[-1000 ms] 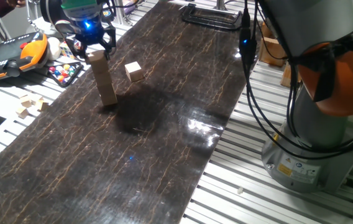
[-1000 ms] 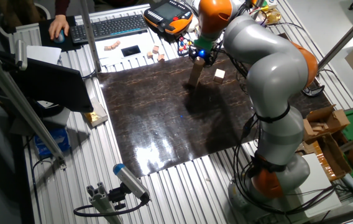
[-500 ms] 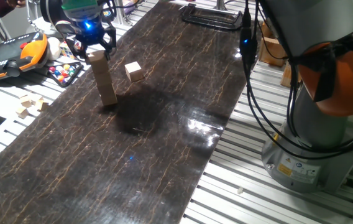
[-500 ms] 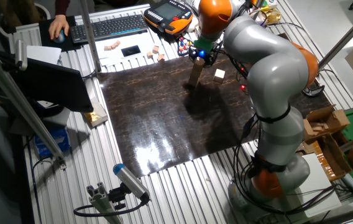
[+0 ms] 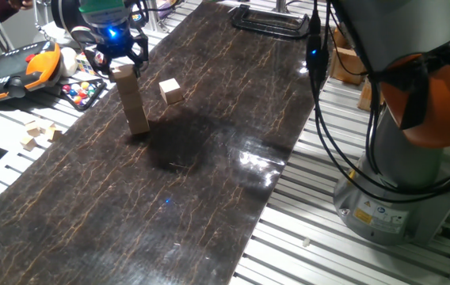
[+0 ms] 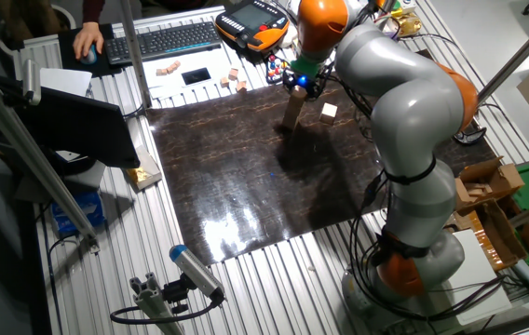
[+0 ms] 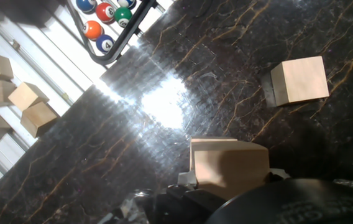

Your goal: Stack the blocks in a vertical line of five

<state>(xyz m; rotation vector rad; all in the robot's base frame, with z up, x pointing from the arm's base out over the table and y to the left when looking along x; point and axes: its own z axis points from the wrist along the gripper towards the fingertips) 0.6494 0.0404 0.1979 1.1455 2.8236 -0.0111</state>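
Observation:
A tall, slightly leaning stack of tan wooden blocks (image 5: 135, 100) stands on the dark mat; it also shows in the other fixed view (image 6: 291, 113). My gripper (image 5: 117, 62) hangs right over the stack, its black fingers closed on either side of the top block (image 5: 123, 73), holding it. In the hand view the top block (image 7: 229, 165) sits directly below, at the bottom centre. One loose block (image 5: 170, 90) lies on the mat just right of the stack, and shows in the hand view (image 7: 299, 80).
Several smaller pale wooden bits (image 5: 39, 133) lie off the mat on the left. A rack of coloured balls (image 5: 82, 91) and an orange teach pendant (image 5: 19, 67) lie behind them. A black tray (image 5: 268, 20) lies at the mat's far end. The arm's base (image 5: 407, 158) stands at right.

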